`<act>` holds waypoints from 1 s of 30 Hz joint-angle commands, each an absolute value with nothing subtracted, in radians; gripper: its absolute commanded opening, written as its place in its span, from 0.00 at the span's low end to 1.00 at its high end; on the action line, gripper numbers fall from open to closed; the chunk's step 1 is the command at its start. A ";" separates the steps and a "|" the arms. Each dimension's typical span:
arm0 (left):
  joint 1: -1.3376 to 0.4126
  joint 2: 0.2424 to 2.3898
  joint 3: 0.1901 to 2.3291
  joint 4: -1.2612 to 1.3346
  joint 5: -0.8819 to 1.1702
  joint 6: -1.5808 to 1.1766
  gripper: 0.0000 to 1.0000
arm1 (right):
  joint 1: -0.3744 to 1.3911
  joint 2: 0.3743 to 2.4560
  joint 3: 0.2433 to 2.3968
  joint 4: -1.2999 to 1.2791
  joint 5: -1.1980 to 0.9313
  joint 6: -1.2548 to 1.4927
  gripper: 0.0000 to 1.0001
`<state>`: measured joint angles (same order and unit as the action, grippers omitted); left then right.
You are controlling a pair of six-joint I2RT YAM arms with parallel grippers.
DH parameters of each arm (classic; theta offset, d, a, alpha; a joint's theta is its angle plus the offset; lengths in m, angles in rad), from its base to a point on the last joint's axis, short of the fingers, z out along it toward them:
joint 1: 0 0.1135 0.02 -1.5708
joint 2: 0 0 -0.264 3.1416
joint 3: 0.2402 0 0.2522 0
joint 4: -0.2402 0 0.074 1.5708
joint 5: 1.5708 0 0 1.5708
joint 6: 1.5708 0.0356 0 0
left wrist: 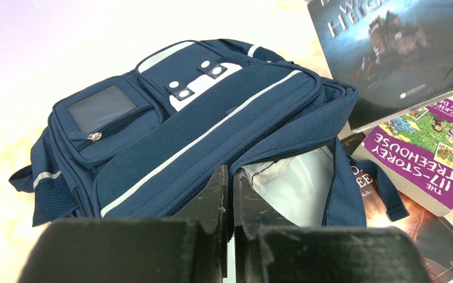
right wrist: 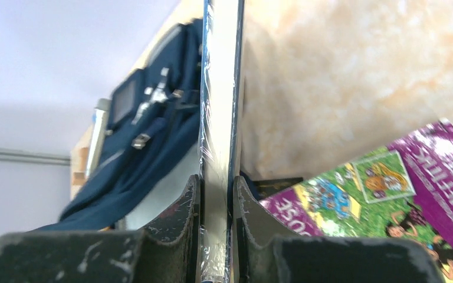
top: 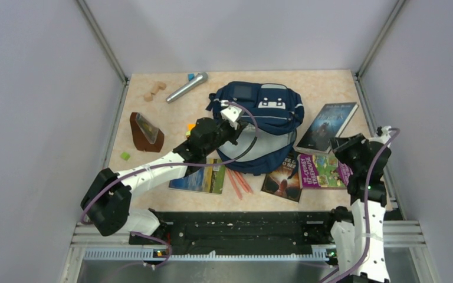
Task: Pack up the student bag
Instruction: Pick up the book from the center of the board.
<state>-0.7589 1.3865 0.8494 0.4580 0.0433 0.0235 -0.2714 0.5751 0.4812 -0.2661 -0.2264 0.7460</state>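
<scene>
My left fingers (left wrist: pixel 212 200), pressed together, pinch what looks like the zip lip of the student bag (left wrist: pixel 212 112). The bag lies front pocket up in the middle of the desk (top: pixel 324 88), its grey-lined mouth gaping towards me. Soft, floppy fabric and probably light, it should sag shut unless held by that lip or a strap. My right fingers (right wrist: pixel 186 206) clamp a slim dark paperback (right wrist: pixel 218 88) on edge, just right of the bag; its cover shows only "HEIGH", the rest cut off. Beside it lies a purple book (left wrist: pixel 424 153) reading "THE 117-STOREY TREEHOUSE".
</scene>
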 commanded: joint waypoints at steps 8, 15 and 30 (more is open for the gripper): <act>-0.734 1.352 0.932 0.497 -0.074 -0.068 0.00 | -0.275 0.594 0.720 -0.225 -0.485 0.756 0.00; -0.721 1.363 0.943 0.479 -0.091 -0.123 0.00 | -0.275 0.560 0.728 -0.252 -0.617 0.821 0.00; -0.693 1.399 0.972 0.452 -0.059 -0.258 0.00 | -0.275 0.422 0.743 -0.405 -0.801 0.916 0.00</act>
